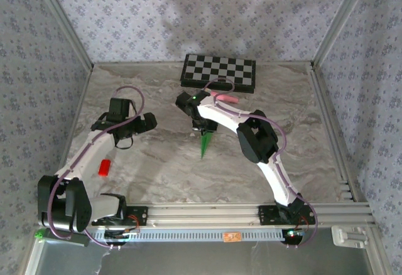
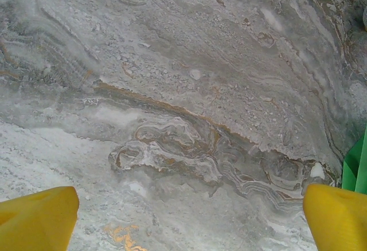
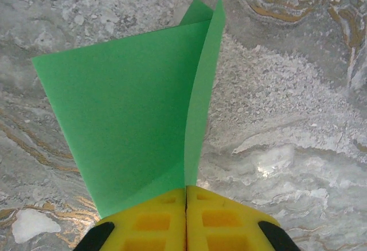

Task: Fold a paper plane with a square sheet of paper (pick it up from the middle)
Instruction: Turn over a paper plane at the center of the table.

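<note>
Your right pincer [image 3: 186, 196] pinched the thin, easily crumpled paper plane [image 3: 126, 119] at its centre crease, flaps splaying just ahead of it; your left pincer [image 2: 189, 216] stood open.

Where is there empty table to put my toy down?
The widest bare patch of table lies in front, between the paper plane, both arms and the front rail. The right side, between right arm and wall, is bare too. It is crowded at the back middle: the right hand pinching the plane, a pink-handled thing and the checkered board.
</note>
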Available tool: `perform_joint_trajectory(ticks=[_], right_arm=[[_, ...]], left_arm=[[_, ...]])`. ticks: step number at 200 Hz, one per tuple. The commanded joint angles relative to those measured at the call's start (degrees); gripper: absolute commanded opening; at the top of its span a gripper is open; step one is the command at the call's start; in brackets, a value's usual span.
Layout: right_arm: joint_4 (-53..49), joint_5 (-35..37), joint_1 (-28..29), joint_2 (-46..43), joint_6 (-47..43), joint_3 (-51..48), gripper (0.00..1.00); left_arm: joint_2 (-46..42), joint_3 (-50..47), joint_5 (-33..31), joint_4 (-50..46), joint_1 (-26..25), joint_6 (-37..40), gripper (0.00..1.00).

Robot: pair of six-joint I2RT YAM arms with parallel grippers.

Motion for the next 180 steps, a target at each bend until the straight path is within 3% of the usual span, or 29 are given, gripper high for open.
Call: perform_joint_trajectory(ticks=[1, 19, 57, 100, 125, 180], right_arm=[[-0.3, 0.4, -0.1, -3.7, -4.8, 3.0, 0.07], [2.7, -2.7, 0.0, -4.7, -9.4, 3.7, 0.07], [12.4, -16.3, -0.2, -6.4, -17.2, 2.5, 0.06], [28.5, -28.1, -1.1, -10.0, -20.4, -9.1, 0.07], [38.9, -33.3, -3.2, -12.0, -17.6, -18.3, 0.10], [46.6, -33.2, -5.4, -14.1, -15.6, -29.5, 0.13]], left_arm=[[-0.6, 0.1, 0.5, -0.4, 0.9, -0.1, 1.00], [-1.0, -0.1, 0.6, -0.2, 1.6, -1.0, 1.00], [-2.0, -1.0, 1.0, 0.4, 3.3, -2.9, 1.00], [-2.0, -1.4, 3.2, 0.7, 4.1, -4.6, 1.00], [-1.2, -1.8, 6.3, 1.7, 4.1, -5.9, 1.00], [3.1, -2.4, 16.3, 8.4, 2.3, -8.6, 0.94]])
